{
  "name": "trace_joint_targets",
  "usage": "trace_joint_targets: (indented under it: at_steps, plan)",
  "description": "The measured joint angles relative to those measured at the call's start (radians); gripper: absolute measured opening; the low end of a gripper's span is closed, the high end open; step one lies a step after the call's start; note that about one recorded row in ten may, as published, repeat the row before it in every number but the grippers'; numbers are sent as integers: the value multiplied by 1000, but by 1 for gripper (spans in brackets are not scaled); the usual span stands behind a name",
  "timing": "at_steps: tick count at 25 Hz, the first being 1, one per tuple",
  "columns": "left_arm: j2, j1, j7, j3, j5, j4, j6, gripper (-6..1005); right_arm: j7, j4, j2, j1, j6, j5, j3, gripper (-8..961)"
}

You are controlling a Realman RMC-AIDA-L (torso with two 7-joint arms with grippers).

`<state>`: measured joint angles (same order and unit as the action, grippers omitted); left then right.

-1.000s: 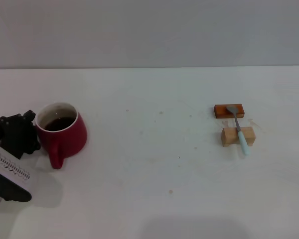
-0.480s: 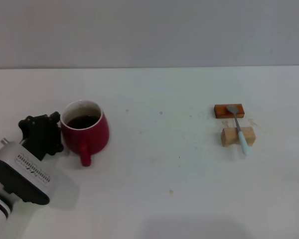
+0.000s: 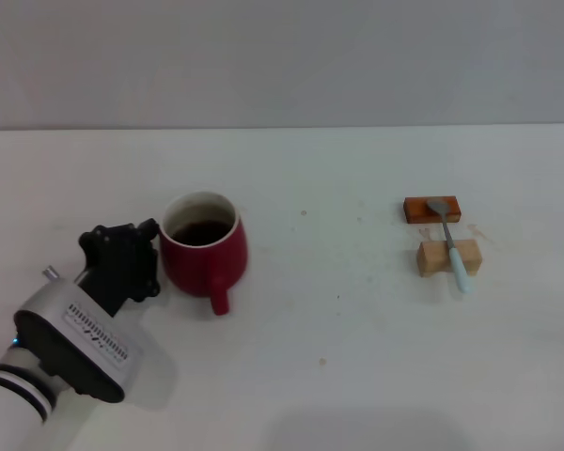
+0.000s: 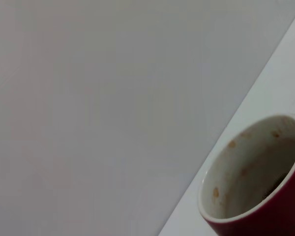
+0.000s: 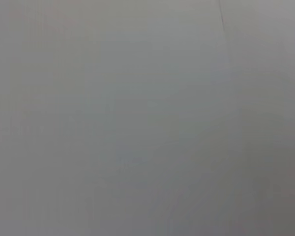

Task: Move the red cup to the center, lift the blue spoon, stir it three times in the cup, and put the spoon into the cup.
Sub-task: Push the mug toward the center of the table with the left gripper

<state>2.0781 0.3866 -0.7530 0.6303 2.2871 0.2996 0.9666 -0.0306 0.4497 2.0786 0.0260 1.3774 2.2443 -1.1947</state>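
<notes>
The red cup (image 3: 205,261), with dark liquid inside and its handle turned toward me, stands left of the table's middle. My left gripper (image 3: 153,252) presses against the cup's left wall and pushes it to the right; the black fingers (image 3: 122,258) meet the cup's side. In the left wrist view the cup's rim, stained white inside (image 4: 255,196) and red outside show at the lower right, very close, beside the grey wall and a strip of white table. The blue spoon (image 3: 451,246) lies at the right, its metal bowl on an orange-brown block (image 3: 419,209) and its pale handle across a pale wooden block (image 3: 432,258). My right gripper is out of view.
The white table (image 3: 338,357) runs back to a grey wall. The two small blocks under the spoon are the only other objects. The right wrist view shows only a plain grey surface.
My left gripper and the red cup have moved together to the right, from the table's left edge toward the middle. The spoon and blocks have not moved.
</notes>
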Motion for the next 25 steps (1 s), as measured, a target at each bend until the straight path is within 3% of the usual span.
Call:
trace_joint_targets:
  at_steps: [25]
  plan:
    - [0, 5, 12, -88, -2, 104, -33, 34, 0, 2, 0, -9, 12, 0, 0, 682]
